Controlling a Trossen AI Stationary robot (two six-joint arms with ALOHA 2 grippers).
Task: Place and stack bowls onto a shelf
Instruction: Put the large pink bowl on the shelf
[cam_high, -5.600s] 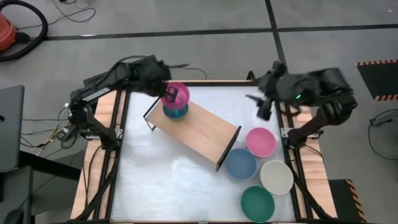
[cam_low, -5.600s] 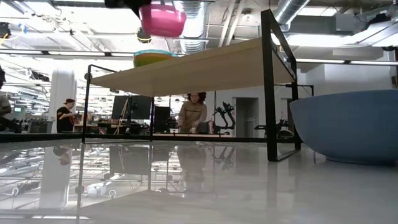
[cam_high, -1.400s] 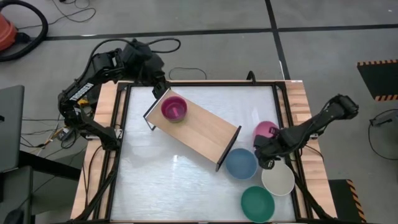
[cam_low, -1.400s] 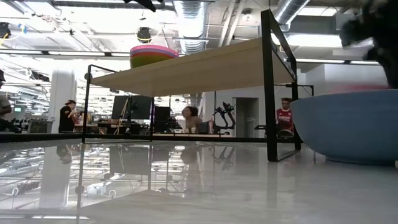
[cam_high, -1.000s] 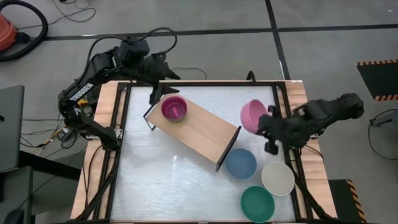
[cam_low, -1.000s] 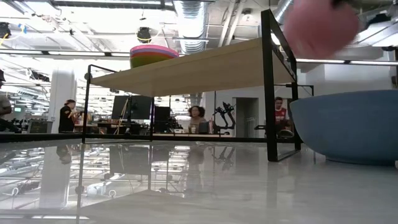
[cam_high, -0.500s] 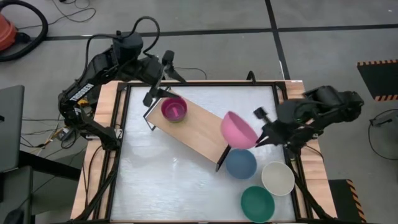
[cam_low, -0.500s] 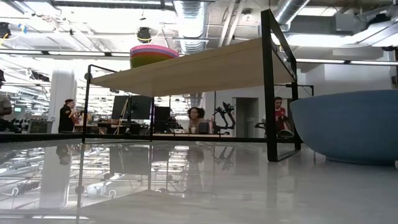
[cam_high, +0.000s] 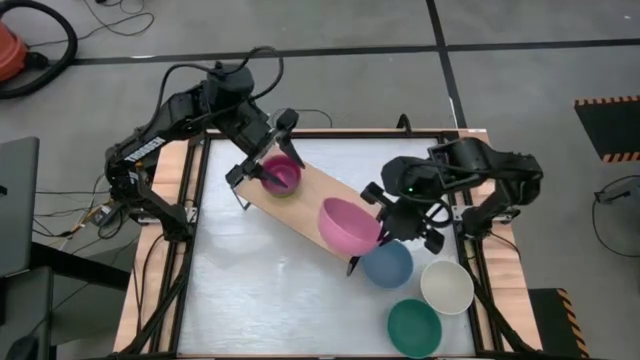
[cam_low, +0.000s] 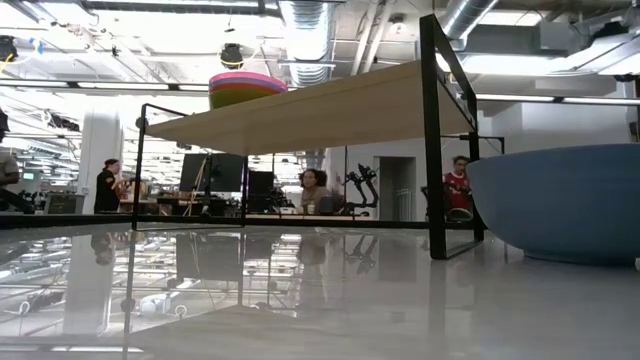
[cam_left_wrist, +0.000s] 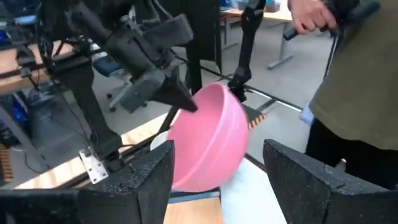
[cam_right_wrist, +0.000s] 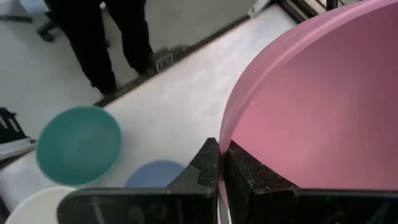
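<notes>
The light-wood shelf (cam_high: 305, 195) stands aslant on the table. A stack of small bowls, magenta on top (cam_high: 283, 175), rests on its far left end and also shows in the low view (cam_low: 247, 90). My left gripper (cam_high: 266, 165) hovers open beside that stack, touching nothing. My right gripper (cam_high: 384, 216) is shut on the larger pink bowl (cam_high: 349, 225), held above the shelf's right end. In the left wrist view the pink bowl (cam_left_wrist: 208, 140) hangs ahead of my left fingers. My right gripper pinches the pink bowl's rim (cam_right_wrist: 221, 149), one finger (cam_right_wrist: 244, 167) inside the bowl and one finger (cam_right_wrist: 205, 163) outside. The fingers reach in from the table's right side. The bowl is lifted clear and tilted, above the shelf's right end.
On the table right of the shelf sit a grey-blue bowl (cam_high: 387, 263), a cream-white bowl (cam_high: 446, 286) and a dark green bowl (cam_high: 414, 327). The grey-blue bowl (cam_low: 560, 200) fills the low view's right side. People stand beyond the table.
My right gripper has carried the pink bowl from the table's right side toward the left and near edge, to above the shelf's right end, and the bowl has turned open side less upward. My left gripper has moved farther from the small-bowl stack.
</notes>
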